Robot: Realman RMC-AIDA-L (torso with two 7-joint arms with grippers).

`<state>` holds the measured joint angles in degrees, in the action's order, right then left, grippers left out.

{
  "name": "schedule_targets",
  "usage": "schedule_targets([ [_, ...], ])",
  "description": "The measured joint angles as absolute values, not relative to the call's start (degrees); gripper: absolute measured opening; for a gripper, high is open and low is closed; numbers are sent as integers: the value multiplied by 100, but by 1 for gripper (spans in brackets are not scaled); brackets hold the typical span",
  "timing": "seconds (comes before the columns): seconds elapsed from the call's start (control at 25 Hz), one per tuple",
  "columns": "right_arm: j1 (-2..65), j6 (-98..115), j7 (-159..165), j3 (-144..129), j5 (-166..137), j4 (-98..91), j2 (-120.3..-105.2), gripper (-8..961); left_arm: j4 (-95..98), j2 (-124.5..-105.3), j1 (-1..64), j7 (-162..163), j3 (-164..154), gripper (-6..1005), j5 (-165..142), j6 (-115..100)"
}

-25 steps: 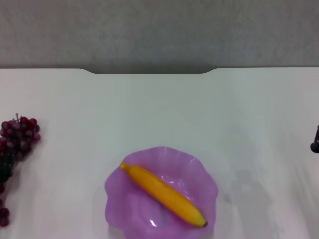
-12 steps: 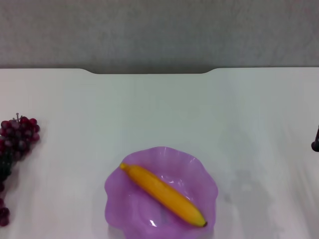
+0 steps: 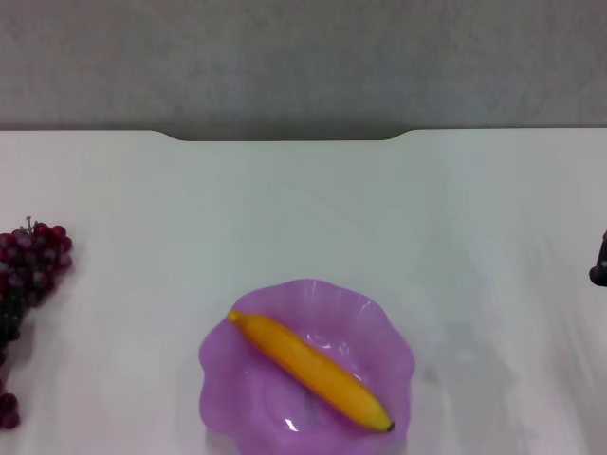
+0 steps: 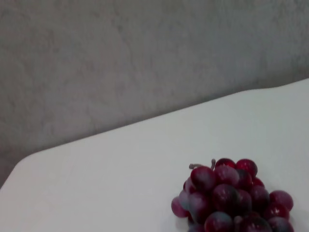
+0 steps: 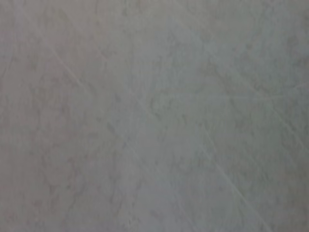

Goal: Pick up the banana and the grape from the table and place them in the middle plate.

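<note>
A long, smooth yellow-orange banana (image 3: 309, 372) with a dark tip lies diagonally inside the translucent purple plate (image 3: 228, 379) with a scalloped rim, low in the centre of the head view. A bunch of dark red-purple grapes (image 3: 28, 270) rests on the wide white table (image 3: 303, 209) at the far left edge of the frame, well apart from the plate; the left wrist view shows the same bunch (image 4: 227, 198) at its lower right, short stem up. A dark sliver of the right gripper (image 3: 599, 265) shows at the right edge; whether it is open or closed cannot be told. The left gripper shows as a dark tip at the left edge, at the grapes.
</note>
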<state>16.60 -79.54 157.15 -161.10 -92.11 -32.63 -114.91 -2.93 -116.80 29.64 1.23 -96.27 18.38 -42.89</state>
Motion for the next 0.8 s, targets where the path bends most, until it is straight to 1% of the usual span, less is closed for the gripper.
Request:
schedule_targets([
  [0.04,1661,-7954,15715,-16110,-9211,-3261,-11493,105,-291,-11680,2974,122,-9620,549,1838,-4229],
  [0.28,1671,-7939,15715,-16119,-9211,-3251,-11495,105,-275,-11676,3047,116,-9632,451,1838,-3942],
  [0.48,1680,-7936,15715,-16119,-9211,-3239,-11488,105,-250,-11677,3044,116,-9648,402,1836,-3957],
  [0.8,1670,-7935,15715,-16115,-9211,-3231,-11492,104,-237,-11688,3015,215,-9632,377,1882,-3987],
])
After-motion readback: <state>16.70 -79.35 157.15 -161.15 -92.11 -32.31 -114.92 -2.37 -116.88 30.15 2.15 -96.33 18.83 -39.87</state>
